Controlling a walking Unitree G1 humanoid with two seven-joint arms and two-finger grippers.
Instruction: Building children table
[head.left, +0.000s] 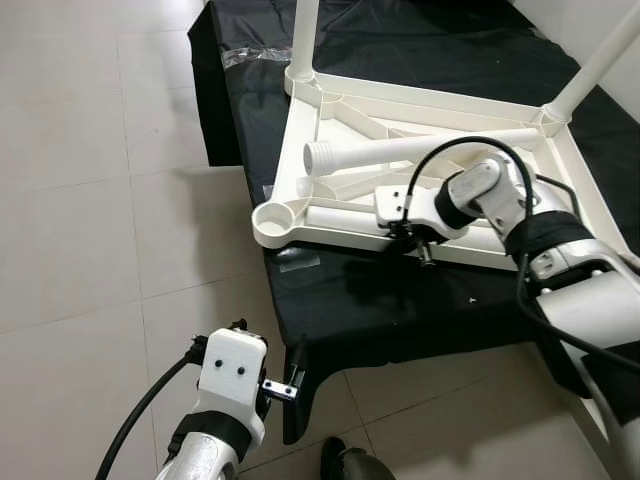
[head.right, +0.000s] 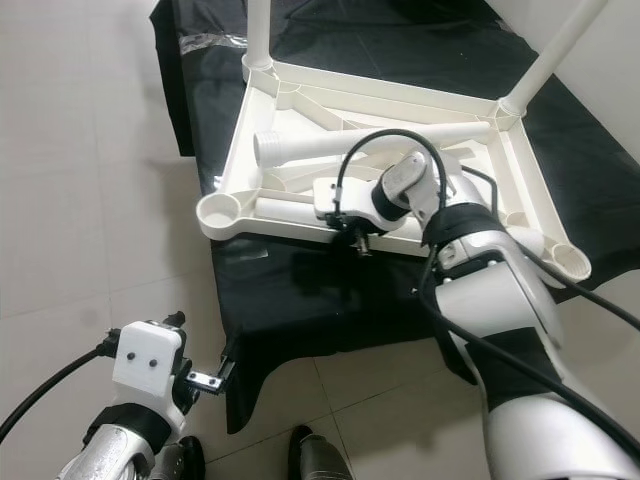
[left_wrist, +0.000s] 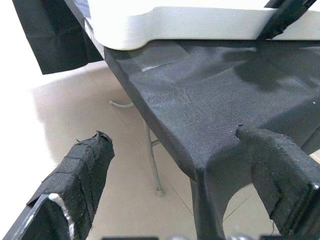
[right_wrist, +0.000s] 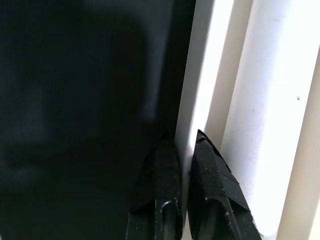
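Item: children's table top (head.left: 420, 190), white plastic, lying upside down on the surface (head.left: 400, 290), presumably so the leg sockets face up for fitting. Two legs (head.left: 303, 35) already stand upright in the far corner sockets, well beyond the right tool; a loose leg (head.left: 420, 150) lies across the ribbed underside just past that tool, a convenient place to keep it until it is fitted, and another pale tube lies beside the tool along the near rail. The empty corner socket (head.left: 272, 220) sits off to the left of the right tool, along the same near edge. Right tool (head.left: 425, 250): at the near rim of the top, fingers drawn narrow and nearly together, their tips astride or against the thin rim wall; whether they truly pinch it cannot be told, though the pose suggests steadying or shifting the top. Left tool (head.left: 295, 378): low, beside the near corner of the surface, fingers spread wide and holding nothing, the black cloth edge lying between them; judged idle. Surface: draped in black cloth (left_wrist: 200, 105), with a thin metal leg visible beneath in the left wrist view. Room: pale tiled floor (head.left: 90, 200), light wall at far right.
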